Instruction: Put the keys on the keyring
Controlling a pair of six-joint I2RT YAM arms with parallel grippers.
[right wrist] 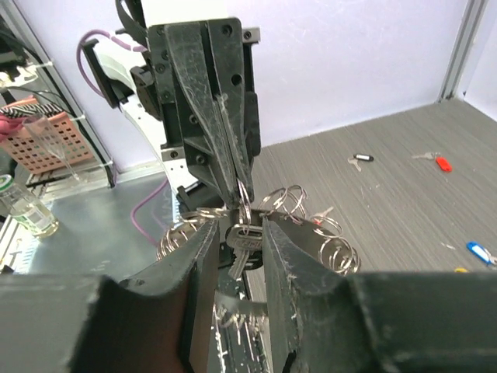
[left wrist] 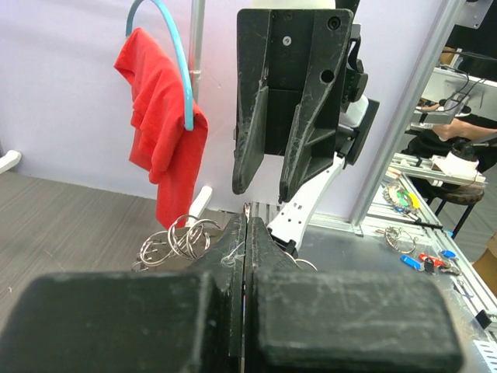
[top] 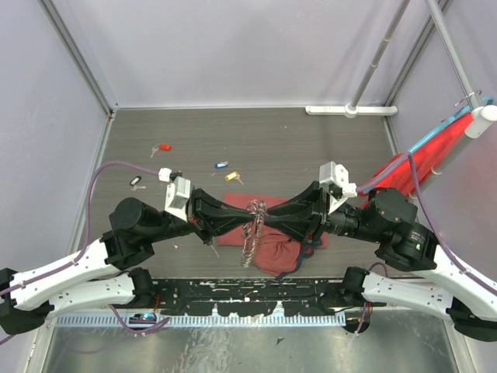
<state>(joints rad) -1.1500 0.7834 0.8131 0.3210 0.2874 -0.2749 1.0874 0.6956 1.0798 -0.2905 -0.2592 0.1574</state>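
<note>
— Jaws of the left gripper (left wrist: 245, 225), how do they stand?
— Together, clamped on the thin wire of the keyring (left wrist: 185, 235). In the left wrist view the wire comes out of the closed slit toward 12 o'clock.
— And the right gripper (right wrist: 239, 233)?
— Its jaws are partly apart, with one small silvery key (right wrist: 244, 242) of the keyring between them. Whether the pads press it, I cannot tell.
— What does the top view add?
— The two grippers meet tip to tip and the keyring hangs between them, above a dark-red bag (top: 272, 252). From there the loose keys lie between 9 and 12 o'clock, well apart from the ring: black key (top: 137, 182), red key (top: 163, 148), blue key (top: 221, 165), yellow key (top: 233, 176).
— And the wrist views?
— The right one shows the black, red and blue keys, around 2 to 3 o'clock. The left one shows none of the four, only a red cloth (left wrist: 159, 132) on a blue hook (left wrist: 175, 47), at 11 o'clock.
</note>
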